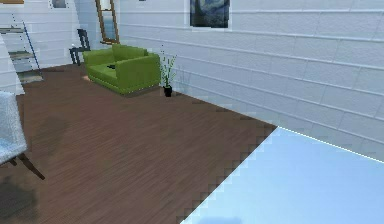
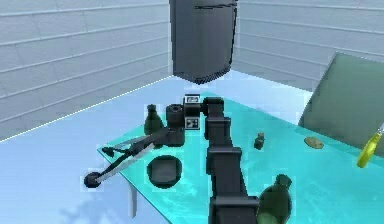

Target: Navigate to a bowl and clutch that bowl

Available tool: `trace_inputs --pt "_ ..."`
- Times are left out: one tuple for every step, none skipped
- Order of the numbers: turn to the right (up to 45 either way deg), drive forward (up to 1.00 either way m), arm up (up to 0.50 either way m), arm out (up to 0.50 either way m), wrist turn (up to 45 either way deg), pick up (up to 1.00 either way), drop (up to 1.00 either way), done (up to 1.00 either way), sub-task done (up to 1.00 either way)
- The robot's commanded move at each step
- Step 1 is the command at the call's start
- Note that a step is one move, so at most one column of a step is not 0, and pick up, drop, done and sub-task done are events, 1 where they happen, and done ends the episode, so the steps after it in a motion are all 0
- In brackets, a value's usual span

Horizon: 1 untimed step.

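Bowl [image 2: 165, 171], dark and round, lies on the teal surface [image 2: 330, 185] near the end effector [image 2: 172, 132] (grip: cannot tell); centre over its rim.

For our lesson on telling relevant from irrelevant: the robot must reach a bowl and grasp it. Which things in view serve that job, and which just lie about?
Job: dark round bowl; pincer; teal table.
Lying about: dark grey fridge; long-handled tool; green sofa; potted plant.
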Motion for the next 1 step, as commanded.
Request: trace_inputs --pt "0.0 0.0 0.0 0.0 45.0 0.0 0.0 0.0 0.0"
